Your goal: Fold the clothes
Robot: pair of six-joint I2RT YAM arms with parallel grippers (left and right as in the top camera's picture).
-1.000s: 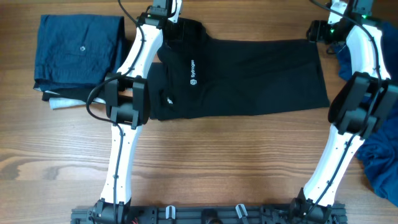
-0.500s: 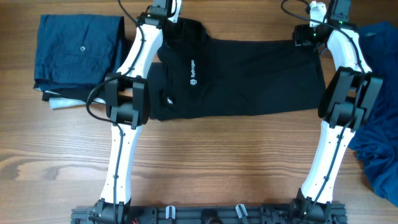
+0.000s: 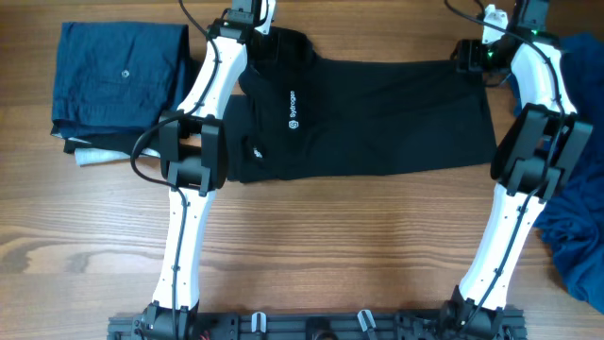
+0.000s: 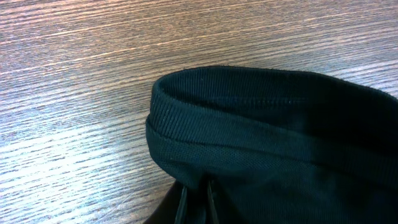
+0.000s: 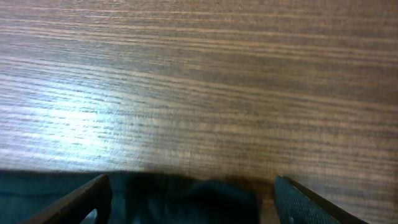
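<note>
The large black short-sleeved shirt (image 3: 377,113) lies folded in half lengthwise across the table's far middle, with a small white logo facing up. My left gripper (image 3: 260,40) is at the sleeve on the shirt's far left end. In the left wrist view the jaws (image 4: 198,202) are shut on the black fabric just below the sleeve's hem (image 4: 261,124). My right gripper (image 3: 467,52) is at the shirt's far right corner. In the right wrist view its fingers (image 5: 189,199) are wide open, with the dark shirt edge (image 5: 155,202) between them.
A folded blue garment (image 3: 118,80) lies at the far left on a bit of white and black cloth (image 3: 90,159). Crumpled blue garments lie at the right edge (image 3: 578,236) and the far right corner (image 3: 578,52). Bare wooden table (image 3: 330,246) lies in front of the shirt.
My right arm swung left to the shirt's far right corner, then shifted slightly back right. The left arm and the shirt have not moved.
</note>
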